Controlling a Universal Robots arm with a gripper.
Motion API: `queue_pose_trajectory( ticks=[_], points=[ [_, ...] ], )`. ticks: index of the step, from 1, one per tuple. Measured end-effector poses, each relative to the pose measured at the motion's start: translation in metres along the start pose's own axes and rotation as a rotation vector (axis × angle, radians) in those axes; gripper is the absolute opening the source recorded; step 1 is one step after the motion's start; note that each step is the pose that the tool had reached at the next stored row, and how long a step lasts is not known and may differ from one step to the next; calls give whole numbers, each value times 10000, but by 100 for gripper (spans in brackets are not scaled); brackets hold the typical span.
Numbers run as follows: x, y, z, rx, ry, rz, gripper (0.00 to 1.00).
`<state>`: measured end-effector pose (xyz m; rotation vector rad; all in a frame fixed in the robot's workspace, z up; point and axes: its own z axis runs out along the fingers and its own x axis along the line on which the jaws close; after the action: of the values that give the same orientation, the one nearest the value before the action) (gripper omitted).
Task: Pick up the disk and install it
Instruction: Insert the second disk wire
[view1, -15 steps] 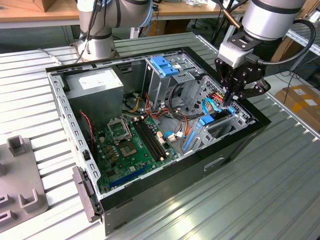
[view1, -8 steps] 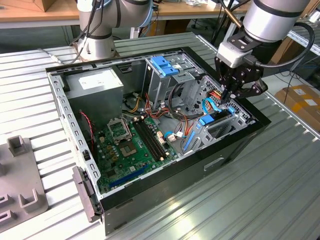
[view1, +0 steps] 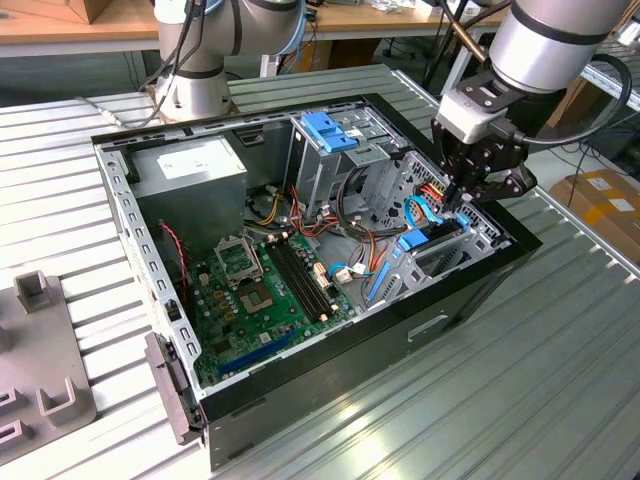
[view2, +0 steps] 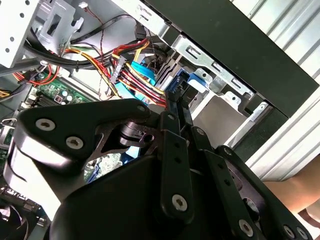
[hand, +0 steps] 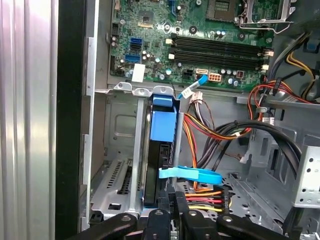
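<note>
First wrist view, blue-framed dark disk (hand: 159, 150), seemingly on edge

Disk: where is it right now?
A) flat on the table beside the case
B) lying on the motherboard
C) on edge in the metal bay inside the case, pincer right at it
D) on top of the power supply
C: the first wrist view shows the disk standing on edge in the metal bay of the case, with the pincer at its near end; the exterior view shows the pincer down in that corner.
</note>
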<state>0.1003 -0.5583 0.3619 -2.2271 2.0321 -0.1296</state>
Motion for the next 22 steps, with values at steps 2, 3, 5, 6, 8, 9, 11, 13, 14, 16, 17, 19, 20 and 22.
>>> queue_pose_trajectory(
  ticks=[2, 3, 5, 6, 8, 9, 11, 13, 14, 16, 17, 19, 20, 22],
  points=[
    [11, 6, 31, -1, 6, 16, 16],
    [11, 6, 32, 0, 2, 17, 16],
    [11, 6, 35, 27, -280, 61, 16],
    [12, 6, 33, 33, -339, 78, 16],
    [18, -2, 36, 33, -340, 117, 16],
    [21, -5, 39, 33, -335, 148, 16],
    [28, -4, 61, 40, -306, 335, 16],
    [28, -4, 66, 47, -280, 499, 16],
    [35, -3, 67, 47, -282, 500, 16],
    [48, -2, 66, 47, -281, 501, 16],
    [62, -1, 66, 47, -282, 500, 16],
    [74, 0, 67, 49, -300, 503, 16],
    [77, 1, 69, 49, -315, 504, 16],
    [95, 3, 71, 50, -324, 506, 16]
  ],
)
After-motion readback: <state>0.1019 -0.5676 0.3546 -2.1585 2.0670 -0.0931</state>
